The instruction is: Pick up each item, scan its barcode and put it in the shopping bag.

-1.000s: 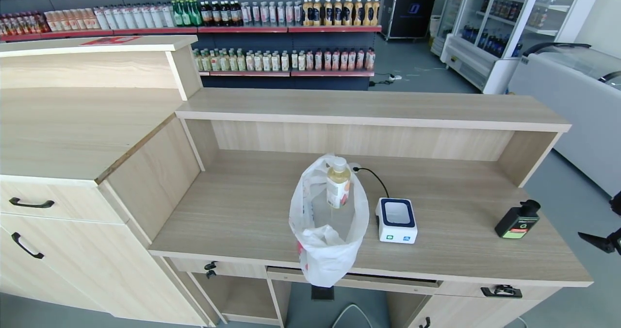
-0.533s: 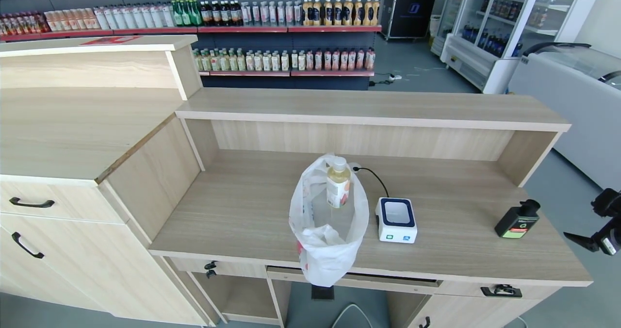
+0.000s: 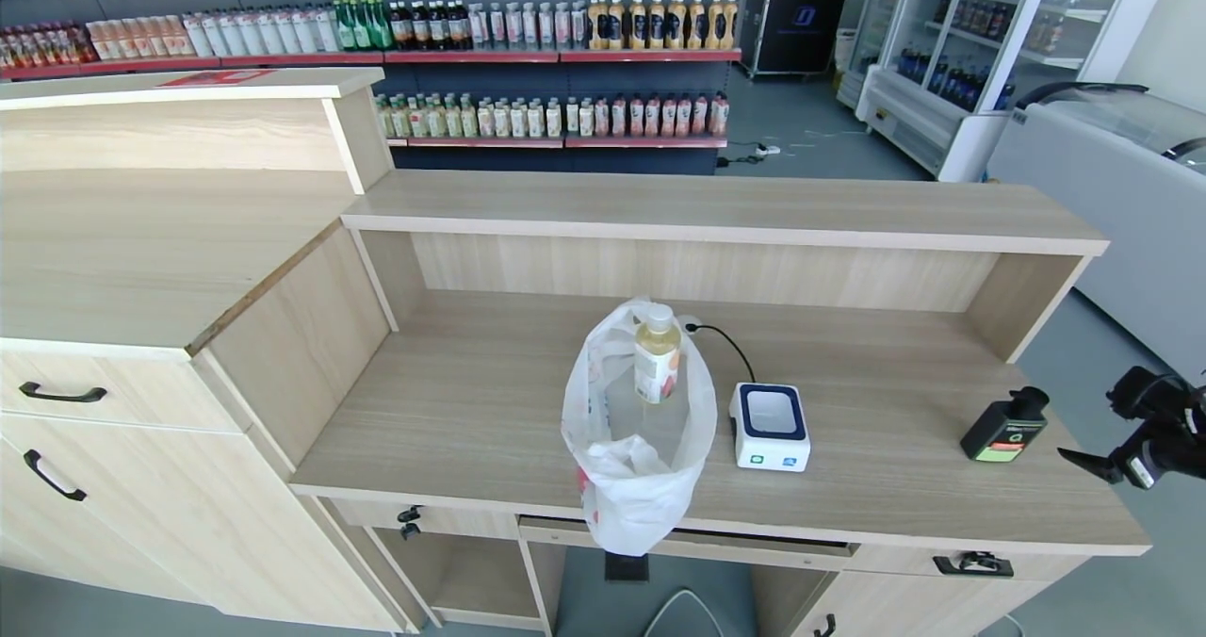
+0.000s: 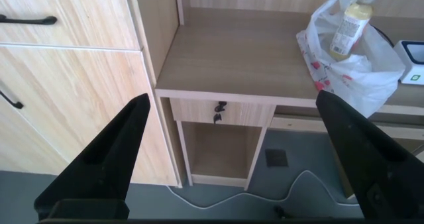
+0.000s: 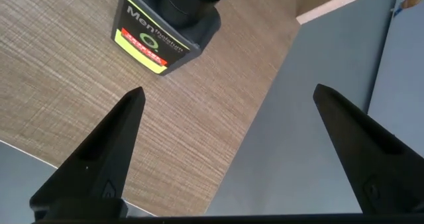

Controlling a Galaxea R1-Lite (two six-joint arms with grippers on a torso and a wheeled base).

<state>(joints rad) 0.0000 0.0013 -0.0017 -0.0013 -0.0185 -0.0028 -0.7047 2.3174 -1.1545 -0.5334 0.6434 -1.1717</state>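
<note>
One white plastic shopping bag (image 3: 633, 449) stands open near the front edge of the wooden checkout counter (image 3: 490, 401), roughly in the middle. Inside it stands one drink bottle (image 3: 657, 354) with pale yellow contents and a white cap, upright, its neck rising above the bag's rim. Just to the right of the bag sits one white barcode scanner (image 3: 770, 427) with a dark-framed window on top, and one black cable (image 3: 730, 345) runs from it toward the back of the counter.

One item lies outside the bag: a black bottle (image 3: 1004, 426) with a green and red label, standing near the counter's right end, well apart from the scanner.

The right gripper (image 5: 225, 154) hangs off the right end of the counter, near the black bottle but not touching it. Its two fingers are spread wide with nothing between them. The left gripper (image 4: 232, 158) is high in front of the counter's left side, also spread wide and empty.
</note>
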